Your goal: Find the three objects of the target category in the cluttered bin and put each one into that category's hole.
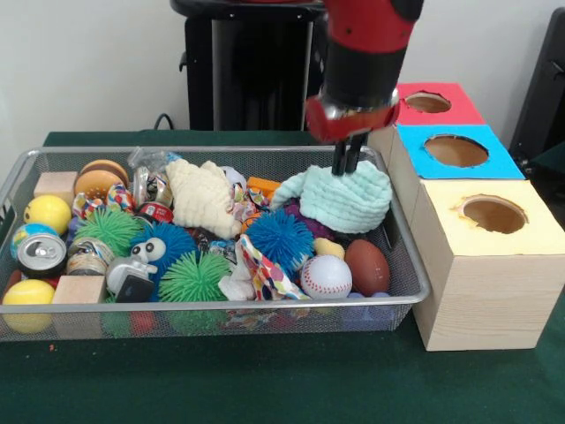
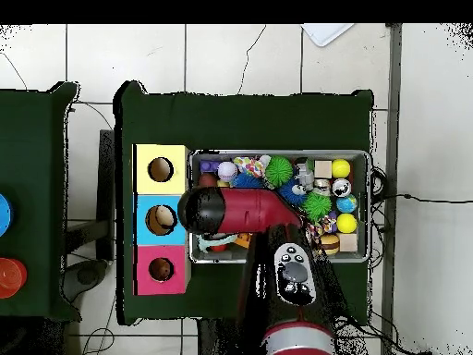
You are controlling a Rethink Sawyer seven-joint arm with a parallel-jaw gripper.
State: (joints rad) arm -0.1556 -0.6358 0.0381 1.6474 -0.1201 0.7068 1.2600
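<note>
Claw (image 1: 350, 164) fingers pinched together, tips touching top of mint-green knitted cloth (image 1: 342, 198) at far right end of wire basket (image 1: 408, 265); can't tell if cloth is actually gripped. Basket on green worktop (image 1: 265, 380), packed with clutter. Pale yellow soft toy (image 1: 328, 248) partly buried just below the cloth, between blue spiky ball (image 1: 279, 238) and brown football (image 1: 367, 267). Baseball (image 1: 326, 276) near front rim. Red-topped box hole (image 1: 427, 102) farthest back, right of the arm.
</note>
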